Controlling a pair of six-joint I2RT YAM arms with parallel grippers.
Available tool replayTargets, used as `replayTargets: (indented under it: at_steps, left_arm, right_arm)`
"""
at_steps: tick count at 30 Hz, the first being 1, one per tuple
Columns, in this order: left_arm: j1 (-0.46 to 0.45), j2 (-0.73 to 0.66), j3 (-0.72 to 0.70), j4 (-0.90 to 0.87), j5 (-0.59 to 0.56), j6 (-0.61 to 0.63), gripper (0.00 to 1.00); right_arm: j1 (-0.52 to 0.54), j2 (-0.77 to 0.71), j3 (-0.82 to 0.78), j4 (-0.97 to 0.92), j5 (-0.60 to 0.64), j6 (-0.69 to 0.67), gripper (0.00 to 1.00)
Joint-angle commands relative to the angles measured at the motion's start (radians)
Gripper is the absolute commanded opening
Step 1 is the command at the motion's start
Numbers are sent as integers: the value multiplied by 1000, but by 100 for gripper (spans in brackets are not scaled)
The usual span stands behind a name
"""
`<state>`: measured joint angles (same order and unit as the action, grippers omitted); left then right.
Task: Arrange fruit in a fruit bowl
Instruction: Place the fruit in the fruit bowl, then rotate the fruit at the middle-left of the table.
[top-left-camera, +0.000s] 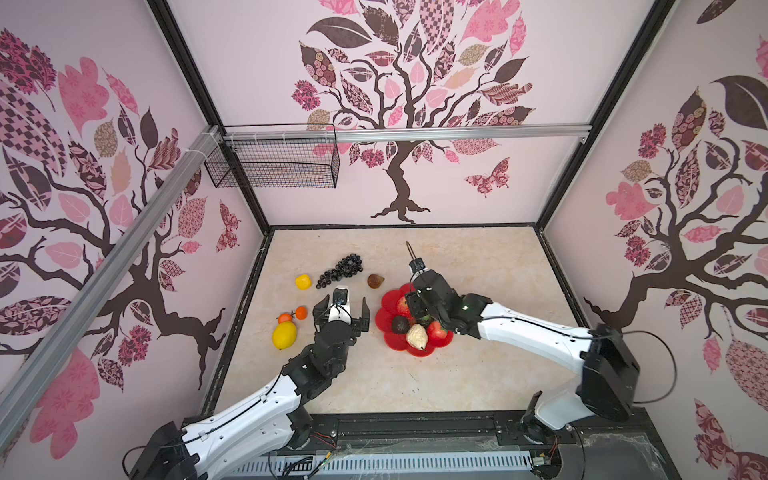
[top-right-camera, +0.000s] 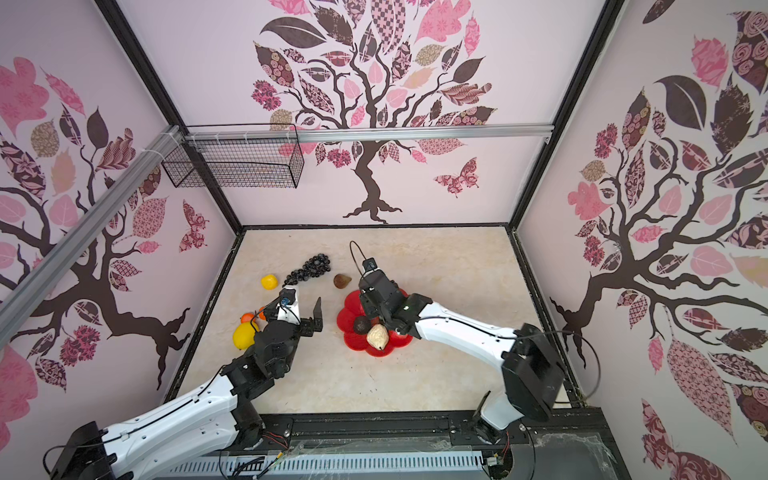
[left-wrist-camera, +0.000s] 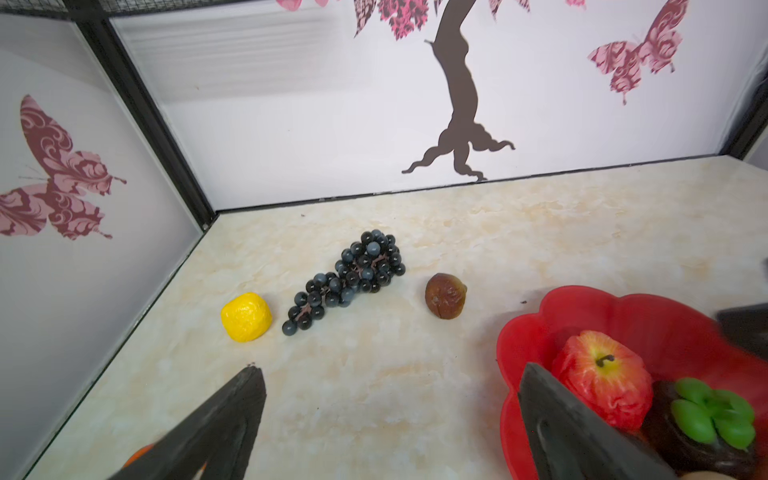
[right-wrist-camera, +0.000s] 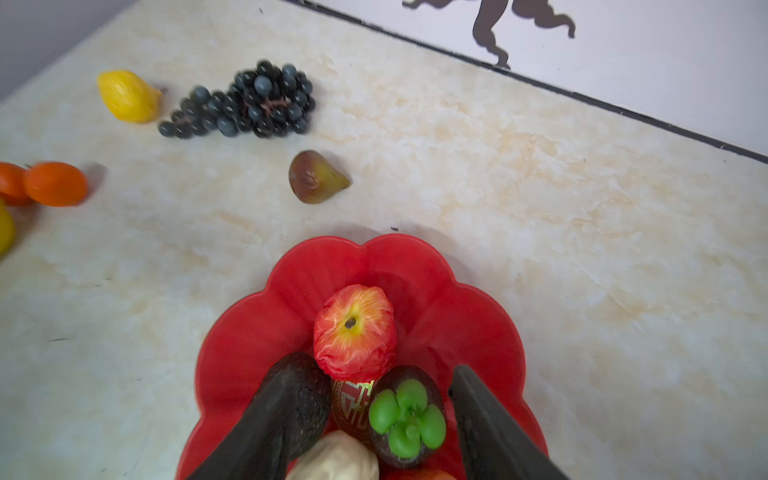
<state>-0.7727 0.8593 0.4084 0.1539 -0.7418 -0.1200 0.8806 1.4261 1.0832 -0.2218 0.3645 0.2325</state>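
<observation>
Marble-look tabletop (right-wrist-camera: 540, 208), red fruit bowl (right-wrist-camera: 478, 316), gold emblem (right-wrist-camera: 353, 401) beside apple (right-wrist-camera: 353, 328)

The bowl (right-wrist-camera: 257, 332) is seen as glossy red plastic. The worktop (right-wrist-camera: 540, 208) is finished smooth, in a cream marble pattern with a faint sheen. The grapes (left-wrist-camera: 353, 274) are shiny and smooth, the apple (right-wrist-camera: 353, 328) is crinkled, the small lemon (left-wrist-camera: 246, 317) dimpled, the pear (top-left-camera: 417, 336) matt and bumpy.

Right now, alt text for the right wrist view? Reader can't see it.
The open right gripper hangs over the red flower-shaped bowl, which holds an apple, avocado, cream pear and a green-capped dark fruit. A fig, grapes, a lemon and two oranges lie on the table beyond.
</observation>
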Motion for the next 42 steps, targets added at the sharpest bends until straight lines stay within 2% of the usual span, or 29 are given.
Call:
replayTargets:
  at_steps: [1,6,11,16,22,25,30,33,37,39,42]
  left_arm:
    - [67,39,87,-118,70,-128,98]
    - [167,140,204,-252,106,-238,98]
    - [286,333,390,-401,76,-342,98]
    - [427,495,551,-569,86,-425,98]
    - [589,599,634,-614,142,-400,98]
    - [657,644,673,-701,130,-450,98]
    - [674,616,619,-752,66,-516,98]
    - [674,530,535,-823,-13,-638,97]
    - [678,315,352,-740,-13,-653,97]
    - [685,280,333,-752,2,-649,97]
    - [698,300,333,-797,58,-681,97]
  right_arm:
    - [-3,-147,-56,-74,-39,29,66]
    - [-3,-357,-194,-88,-42,64,74]
    - [-3,-548,-348,-54,-47,129,81]
    - [-3,-655,-426,-57,-48,163,85]
    - [-3,-749,-490,-75,-46,172,87]
    - [-3,-788,-516,-89,-55,177,88]
    - [-3,-832,-567,-75,-65,197,89]
    - [-3,-833,-583,-64,-63,199,90]
    - [-3,-834,-592,-54,-72,199,91]
    - [-3,-837,-597,-47,-79,198,91]
    - [-3,-835,-598,-42,-91,195,91]
